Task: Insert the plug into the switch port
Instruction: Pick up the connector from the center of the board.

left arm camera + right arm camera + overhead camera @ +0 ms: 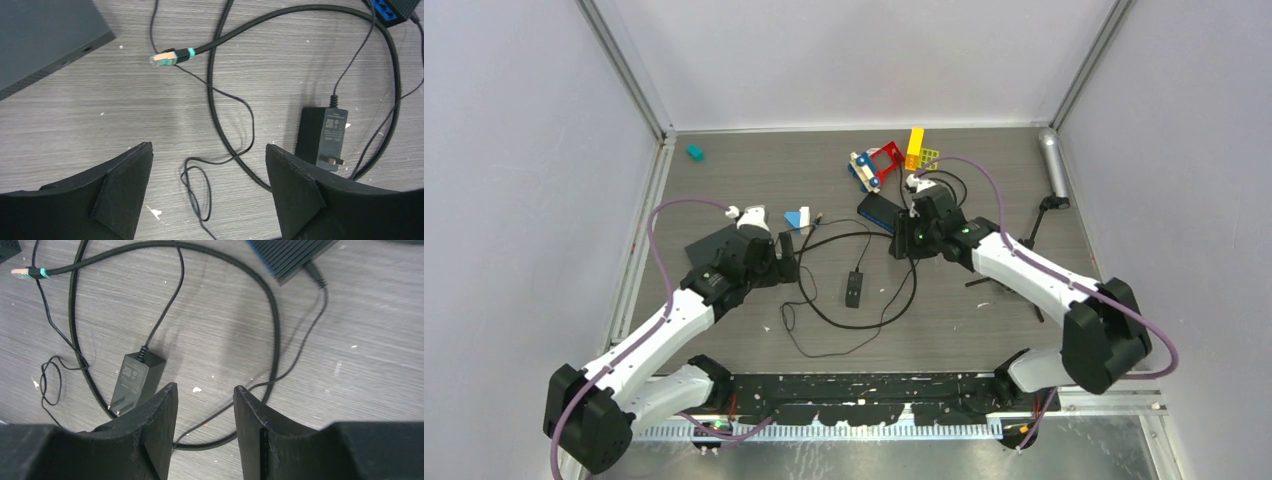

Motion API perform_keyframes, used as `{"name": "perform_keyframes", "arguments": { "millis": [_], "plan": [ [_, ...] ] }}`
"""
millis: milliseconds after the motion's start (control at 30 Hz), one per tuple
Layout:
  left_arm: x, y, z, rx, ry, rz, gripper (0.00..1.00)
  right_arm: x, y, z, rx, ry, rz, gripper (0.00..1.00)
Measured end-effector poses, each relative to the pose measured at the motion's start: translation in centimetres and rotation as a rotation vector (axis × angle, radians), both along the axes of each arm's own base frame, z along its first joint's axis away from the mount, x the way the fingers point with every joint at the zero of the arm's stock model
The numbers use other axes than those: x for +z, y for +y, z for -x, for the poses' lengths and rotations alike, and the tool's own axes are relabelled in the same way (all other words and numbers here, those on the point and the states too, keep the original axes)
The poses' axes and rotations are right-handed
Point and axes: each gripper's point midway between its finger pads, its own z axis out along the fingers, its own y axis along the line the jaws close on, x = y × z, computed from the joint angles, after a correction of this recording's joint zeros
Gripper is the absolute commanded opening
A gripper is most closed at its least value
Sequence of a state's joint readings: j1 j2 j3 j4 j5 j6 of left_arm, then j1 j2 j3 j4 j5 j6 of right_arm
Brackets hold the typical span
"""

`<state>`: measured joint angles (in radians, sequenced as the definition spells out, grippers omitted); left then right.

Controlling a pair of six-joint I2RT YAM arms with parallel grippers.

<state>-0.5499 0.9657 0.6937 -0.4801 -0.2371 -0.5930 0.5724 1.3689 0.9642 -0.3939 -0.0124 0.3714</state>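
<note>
The plug [162, 59], a clear-tipped network connector with a teal band on a thick black cable, lies loose on the table; it also shows at the far left of the right wrist view as the plug [22, 272]. The switch [292, 255] is a dark blue ribbed box, seen from above as the switch [879, 210], with a thin power lead in its end. My left gripper [209, 147] hovers open over the cable loops, short of the plug. My right gripper [205, 390] is open and holds nothing, just near of the switch.
A black power adapter [855, 288] lies between the arms amid thin cable loops. A flat dark box [40, 35] sits left of the plug. Coloured toy blocks [889, 160], a teal block [694, 152] and a silver cylinder [1052, 160] lie at the back.
</note>
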Motion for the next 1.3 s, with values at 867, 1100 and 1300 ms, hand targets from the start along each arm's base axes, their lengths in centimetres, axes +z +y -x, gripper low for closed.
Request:
{"name": "perform_keyframes", "arguments": {
  "millis": [867, 1100, 1300],
  "plan": [
    [-2.1, 0.5, -4.5, 0.145, -0.044, -0.067, 0.72, -1.1, 3.6, 1.0, -0.031, 0.001, -0.006, 0.54],
    [-2.3, 1.6, -4.8, 0.207, -0.033, -0.041, 0.75, 1.1, 2.1, -5.3, -0.156, -0.086, 0.055, 0.55],
    [-1.0, 2.6, -3.7, 0.222, -0.068, -0.008, 0.77, -2.1, 0.3, -13.1, -0.270, -0.055, 0.123, 0.32]
  ]
}}
